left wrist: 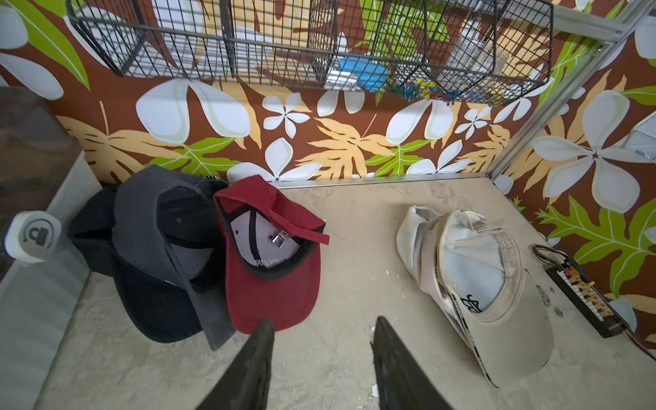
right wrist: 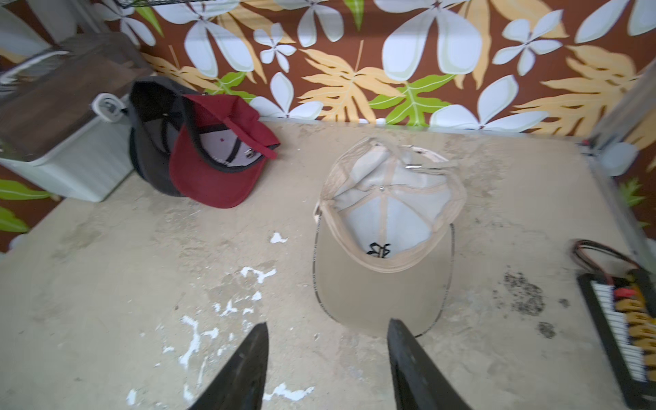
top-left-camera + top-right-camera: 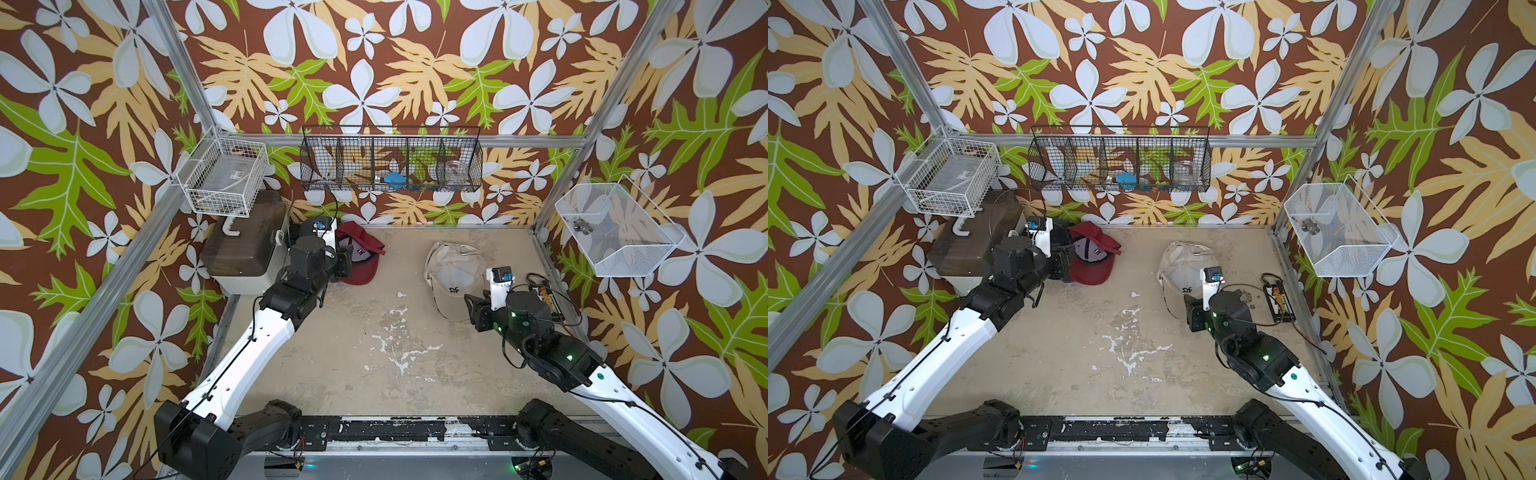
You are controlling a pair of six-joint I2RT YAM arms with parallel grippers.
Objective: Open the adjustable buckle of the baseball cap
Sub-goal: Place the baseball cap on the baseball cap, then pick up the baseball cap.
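A red baseball cap (image 1: 273, 294) lies upside down at the back left of the table; its red strap hangs loose, and a silver buckle (image 1: 280, 238) rests inside the crown. A beige cap (image 2: 383, 284) lies upside down at the back right, its thin strap and metal buckle (image 2: 413, 165) at the far rim. My left gripper (image 1: 323, 319) hovers open high above the table, holding nothing. My right gripper (image 2: 326, 323) is open and empty high above the table.
Dark grey and black caps (image 1: 159, 248) are stacked against the red one, beside a bin with a brown lid (image 3: 245, 245). A connector board (image 2: 624, 319) with wires lies at the right edge. Wire baskets (image 3: 390, 162) hang on the walls.
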